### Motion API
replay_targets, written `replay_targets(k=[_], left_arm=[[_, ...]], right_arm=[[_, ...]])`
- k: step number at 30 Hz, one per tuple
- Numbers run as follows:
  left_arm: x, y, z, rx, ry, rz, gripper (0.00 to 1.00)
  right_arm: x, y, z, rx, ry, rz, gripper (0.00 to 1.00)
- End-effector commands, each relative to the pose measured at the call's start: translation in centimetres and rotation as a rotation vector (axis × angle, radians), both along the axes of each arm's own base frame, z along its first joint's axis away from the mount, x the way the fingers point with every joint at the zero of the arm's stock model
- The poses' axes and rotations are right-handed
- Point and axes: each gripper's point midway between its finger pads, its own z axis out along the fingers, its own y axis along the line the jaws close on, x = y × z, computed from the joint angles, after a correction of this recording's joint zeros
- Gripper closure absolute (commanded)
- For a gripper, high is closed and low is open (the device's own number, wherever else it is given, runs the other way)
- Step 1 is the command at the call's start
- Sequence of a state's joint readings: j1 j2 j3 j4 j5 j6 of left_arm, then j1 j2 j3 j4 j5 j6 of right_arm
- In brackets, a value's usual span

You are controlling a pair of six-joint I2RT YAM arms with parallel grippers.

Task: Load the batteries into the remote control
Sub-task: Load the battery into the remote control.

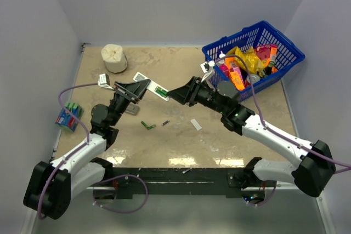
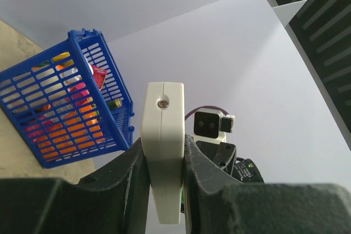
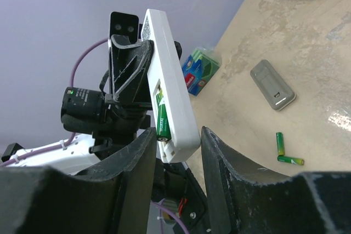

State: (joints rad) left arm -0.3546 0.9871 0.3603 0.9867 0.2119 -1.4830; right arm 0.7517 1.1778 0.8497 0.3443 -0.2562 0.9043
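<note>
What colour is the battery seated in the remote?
The battery is green; clearest in right wrist view.

The top external view looks down from above and behind the arm bases, far enough off to take in the whole table [image 1: 181, 146] up to its far walls. The left wrist camera sits just behind the left gripper [image 2: 163, 146] and faces right and slightly upward. It is very near the remote control [image 2: 163, 135], with the blue basket [image 2: 112, 100] beyond. The right wrist camera sits just behind the right gripper [image 3: 176, 135], facing left and downward, equally near the remote. All three views share the remote. The overhead shares the basket with the left wrist, and the green pack [image 3: 200, 69] and loose batteries [image 3: 286, 152] with the right.
</note>
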Motion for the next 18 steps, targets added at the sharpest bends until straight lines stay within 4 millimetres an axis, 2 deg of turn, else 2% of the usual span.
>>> replay_targets(k=[1,8,18], left_arm=[[-1.0,0.7,3.6,-0.060,-0.112,0.007,1.00],[-1.1,0.7,3.9,-0.065,-0.118,0.006,1.00],[-1.5,0.8,4.6,-0.073,-0.135,-0.002,1.00]], right_arm=[[-0.4,0.2,1.5,0.040,-0.044,0.020,0.59],[-0.5,0.4,1.4,0.037,-0.043,0.029,0.63],[-0.6,1.0,1.2,0.027,-0.051,0.033,0.76]])
